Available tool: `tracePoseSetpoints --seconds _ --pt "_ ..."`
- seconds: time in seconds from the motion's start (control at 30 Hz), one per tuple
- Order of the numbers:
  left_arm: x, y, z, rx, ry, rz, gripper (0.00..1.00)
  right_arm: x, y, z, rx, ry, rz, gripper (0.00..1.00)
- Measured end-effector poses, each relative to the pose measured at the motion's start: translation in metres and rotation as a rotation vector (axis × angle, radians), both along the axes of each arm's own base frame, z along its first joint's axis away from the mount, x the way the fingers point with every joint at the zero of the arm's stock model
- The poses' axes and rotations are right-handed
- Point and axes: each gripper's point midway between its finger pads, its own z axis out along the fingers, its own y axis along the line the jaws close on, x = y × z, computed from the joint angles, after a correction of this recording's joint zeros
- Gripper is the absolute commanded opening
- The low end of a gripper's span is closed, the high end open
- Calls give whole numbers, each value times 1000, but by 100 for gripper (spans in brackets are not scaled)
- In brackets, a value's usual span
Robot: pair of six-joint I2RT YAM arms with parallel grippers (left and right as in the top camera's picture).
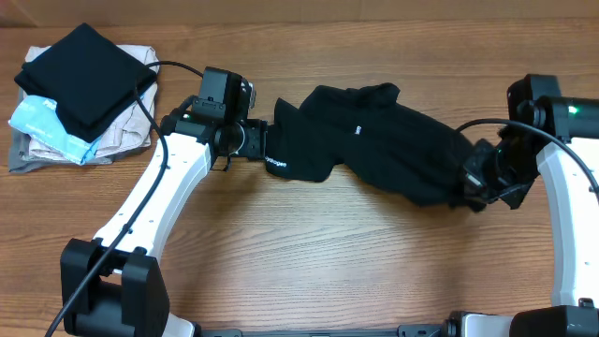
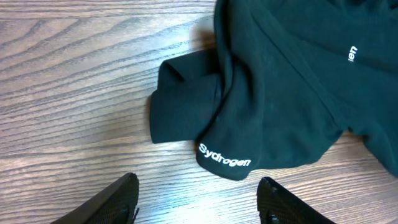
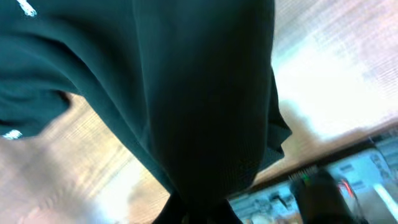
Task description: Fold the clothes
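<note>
One crumpled black fabric shirt [image 1: 374, 140]: right end effector [image 1: 474, 180] clamps its end, left end effector [image 2: 198, 186] gapes beside its sleeve.

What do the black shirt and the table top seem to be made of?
Shirt: soft matte knit fabric, probably cotton or a blend; it crumples in loose folds. Table: wood or wood-look laminate, smooth, with visible grain lines; which one cannot be told.

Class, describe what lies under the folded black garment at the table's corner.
Under the folded black garment lie a light-blue piece and beige fabric, edges showing. Their middles are covered.
</note>
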Motion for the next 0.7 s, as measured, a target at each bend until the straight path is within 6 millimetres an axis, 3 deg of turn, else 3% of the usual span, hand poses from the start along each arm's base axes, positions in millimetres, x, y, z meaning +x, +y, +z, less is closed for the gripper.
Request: tracePoseSetpoints --seconds 0.2,0.37,0.47,0.6,0.7 --pt "0 0 0 0 0 0 65 -2 7 0 -6 4 49 4" --pt "0 0 0 0 0 0 65 29 16 0 -24 -125 98 4" --pt "0 0 0 0 0 0 66 37 16 -2 -32 -142 105 4" --pt "0 0 0 0 -1 0 67 45 15 -25 -30 -62 105 4" --pt "0 0 0 0 -1 0 67 68 15 -58 -27 -22 106 4"
